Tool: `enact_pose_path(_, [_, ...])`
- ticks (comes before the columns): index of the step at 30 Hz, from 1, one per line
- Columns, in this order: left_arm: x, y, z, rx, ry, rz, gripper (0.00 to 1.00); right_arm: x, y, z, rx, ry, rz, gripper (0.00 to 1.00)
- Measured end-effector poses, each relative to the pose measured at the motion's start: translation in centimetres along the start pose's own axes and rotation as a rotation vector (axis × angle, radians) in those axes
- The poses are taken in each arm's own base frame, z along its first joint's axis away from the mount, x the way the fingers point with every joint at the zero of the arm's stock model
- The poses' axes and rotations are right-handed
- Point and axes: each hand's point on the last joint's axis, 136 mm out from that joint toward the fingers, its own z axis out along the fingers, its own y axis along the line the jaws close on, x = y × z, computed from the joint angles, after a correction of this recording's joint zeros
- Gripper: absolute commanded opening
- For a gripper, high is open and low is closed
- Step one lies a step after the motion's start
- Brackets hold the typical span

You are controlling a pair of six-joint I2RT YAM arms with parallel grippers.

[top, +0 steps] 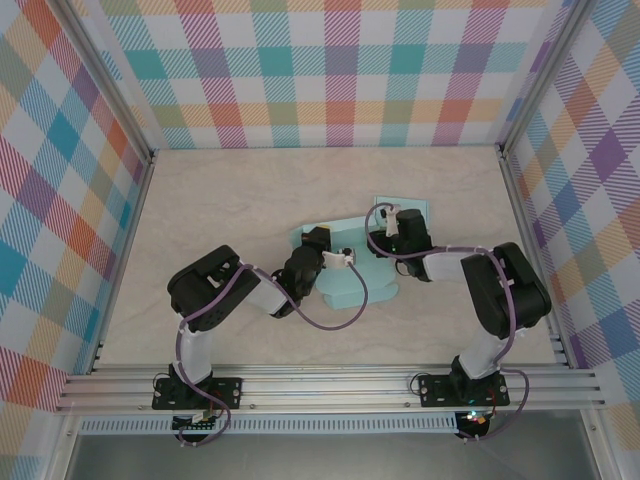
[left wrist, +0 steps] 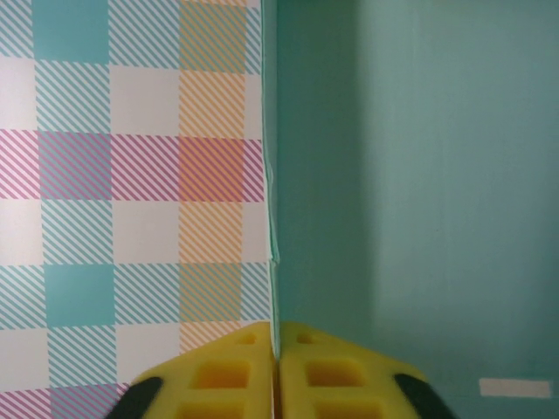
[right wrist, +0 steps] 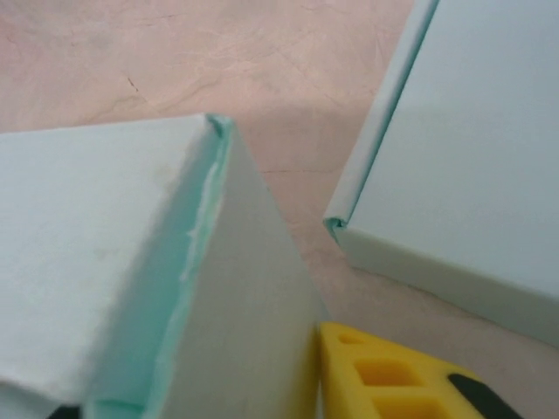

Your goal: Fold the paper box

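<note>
Left hand (left wrist: 278, 342) at the box's 9 o'clock, yellow pads clenched on a thin upright panel edge of the pale teal paper box (top: 385, 283), box mid-tabletop (top: 230, 200), right hand (top: 390, 218) at its 1 o'clock beside a raised flap, grip impossible to tell, pastel plaid wall (top: 340, 70) at 12 o'clock.

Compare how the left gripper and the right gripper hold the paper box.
The left gripper shuts two yellow pads on the paper box; the right gripper shows one pad, its other finger hidden. The left gripper pinches a thin single edge; the right gripper's pad lies against a thicker folded wall. Both have yellow pads touching the teal box.
</note>
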Motion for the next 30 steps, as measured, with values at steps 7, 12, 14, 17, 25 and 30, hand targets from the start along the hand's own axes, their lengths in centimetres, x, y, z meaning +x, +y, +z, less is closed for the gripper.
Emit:
enact_pose_path(7, [-1.6, 1.4, -0.8, -0.014, -0.03, -0.168, 0.6, 0.0, 0.3, 0.1, 0.065, -0.035, -0.063, 0.03])
enact_pose_path(12, [-1.5, 5.4, -2.3, -0.058, -0.038, -0.415, 0.68, -0.1, 0.4, 0.1, 0.103, -0.049, -0.096, 0.01])
enact_pose_path(14, [-1.1, 7.0, -3.3, -0.064, -0.043, -0.528, 0.71, -0.4, 0.5, 0.0, 0.121, -0.067, -0.107, 0.01])
enact_pose_path(17, [-0.4, 10.4, -5.4, -0.096, -0.065, -0.745, 0.74, -0.2, 0.2, -0.5, 0.162, -0.074, -0.13, 0.0])
enact_pose_path(25, [3.3, 14.7, -9.4, -0.151, 0.012, -1.264, 1.0, -0.9, -0.4, -2.4, 0.214, -0.121, -0.113, 0.0])
enact_pose_path(30, [7.7, 12.7, -10.4, -0.144, 0.195, -1.58, 1.0, -0.8, -0.5, -3.1, 0.22, -0.136, -0.074, 0.0])
